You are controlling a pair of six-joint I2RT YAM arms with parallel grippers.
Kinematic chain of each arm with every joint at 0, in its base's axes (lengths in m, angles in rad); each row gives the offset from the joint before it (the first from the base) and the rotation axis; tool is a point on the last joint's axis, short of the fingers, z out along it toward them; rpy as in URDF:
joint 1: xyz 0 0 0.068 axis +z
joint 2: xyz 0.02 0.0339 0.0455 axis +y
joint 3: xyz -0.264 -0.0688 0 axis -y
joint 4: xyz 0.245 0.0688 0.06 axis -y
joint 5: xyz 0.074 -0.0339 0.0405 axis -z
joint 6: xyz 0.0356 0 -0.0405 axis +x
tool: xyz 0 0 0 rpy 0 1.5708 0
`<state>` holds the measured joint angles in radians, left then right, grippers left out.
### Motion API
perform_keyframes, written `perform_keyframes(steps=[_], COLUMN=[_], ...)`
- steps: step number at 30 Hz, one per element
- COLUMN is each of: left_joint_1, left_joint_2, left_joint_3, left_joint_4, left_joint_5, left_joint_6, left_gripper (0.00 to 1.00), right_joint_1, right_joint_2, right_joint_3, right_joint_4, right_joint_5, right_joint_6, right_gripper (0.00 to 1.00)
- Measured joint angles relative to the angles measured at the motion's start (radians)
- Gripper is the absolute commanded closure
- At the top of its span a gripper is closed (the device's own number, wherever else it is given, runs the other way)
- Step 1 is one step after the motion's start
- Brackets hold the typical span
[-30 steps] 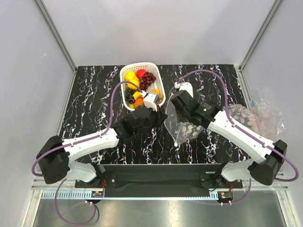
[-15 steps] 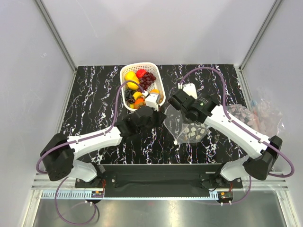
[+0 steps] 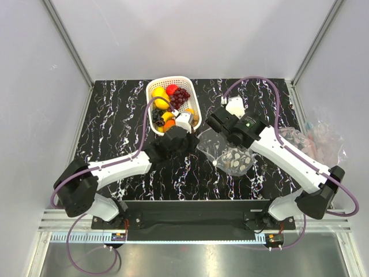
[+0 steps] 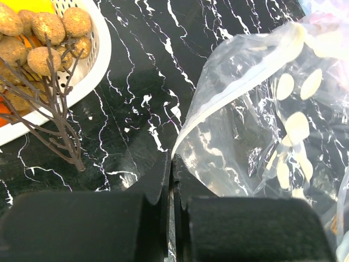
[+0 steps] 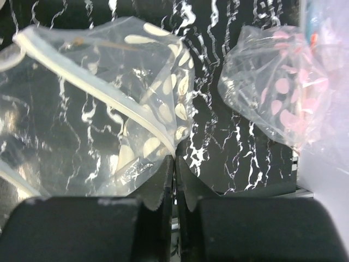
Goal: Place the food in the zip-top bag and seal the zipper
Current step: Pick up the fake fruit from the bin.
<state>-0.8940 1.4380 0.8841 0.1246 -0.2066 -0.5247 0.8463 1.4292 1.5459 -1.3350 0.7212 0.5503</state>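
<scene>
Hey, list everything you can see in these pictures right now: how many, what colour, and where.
basket: one, white lattice, far middle of table
lemon: at least one, yellow, basket's far left
strawberry: one, red, basket's far end
purple grapes: one bunch, dark purple, basket's right side
tan grapes: one bunch, tan, in basket, stem over the rim
orange: one, orange, basket's near end
zip-top bag: one, clear with white dots, between the grippers
spare bags: heap, clear with pink dots, right edge
table: one, black with white veins
left gripper: black, pinching the zip-top bag
right gripper: black, pinching the zip-top bag
</scene>
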Motion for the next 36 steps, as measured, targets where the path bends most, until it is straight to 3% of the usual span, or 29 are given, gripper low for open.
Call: perform_keyframes(steps=[3,11,13,14,17,24,30,36], left_joint_1=[0.0,0.0,0.0,0.0,0.0,0.003,0.035,0.165], left_joint_2=[0.004,0.058,0.071,0.073,0.073,0.066,-0.033,-0.094], left_joint_3=[0.0,0.005,0.011,0.013,0.019,0.083,0.086,0.119], left_joint_4=[0.002,0.016,0.021,0.023,0.032,0.004,-0.089,-0.209], left_joint_5=[0.001,0.03,0.039,0.043,0.047,0.049,0.037,0.031], left_joint_6=[-0.001,-0.024,-0.03,-0.032,-0.037,-0.031,-0.006,0.006], left_gripper=[1.0,0.97,0.85,0.7,0.44,0.04,0.01,0.01], right_joint_1=[0.0,0.0,0.0,0.0,-0.002,-0.044,-0.084,-0.101], right_joint_2=[0.032,0.182,0.185,0.185,0.179,0.175,0.174,0.157], right_joint_3=[0.039,0.217,0.219,0.219,0.197,0.109,0.072,0.039], right_joint_4=[-0.008,-0.012,-0.013,-0.015,-0.011,-0.016,0.025,0.084], right_joint_5=[0.04,0.134,0.129,0.124,0.085,0.006,-0.034,-0.072], right_joint_6=[0.024,0.057,0.045,0.033,-0.017,-0.089,-0.126,-0.156], right_gripper=[1.0,1.0,1.0,1.0,1.0,1.0,1.0,1.0])
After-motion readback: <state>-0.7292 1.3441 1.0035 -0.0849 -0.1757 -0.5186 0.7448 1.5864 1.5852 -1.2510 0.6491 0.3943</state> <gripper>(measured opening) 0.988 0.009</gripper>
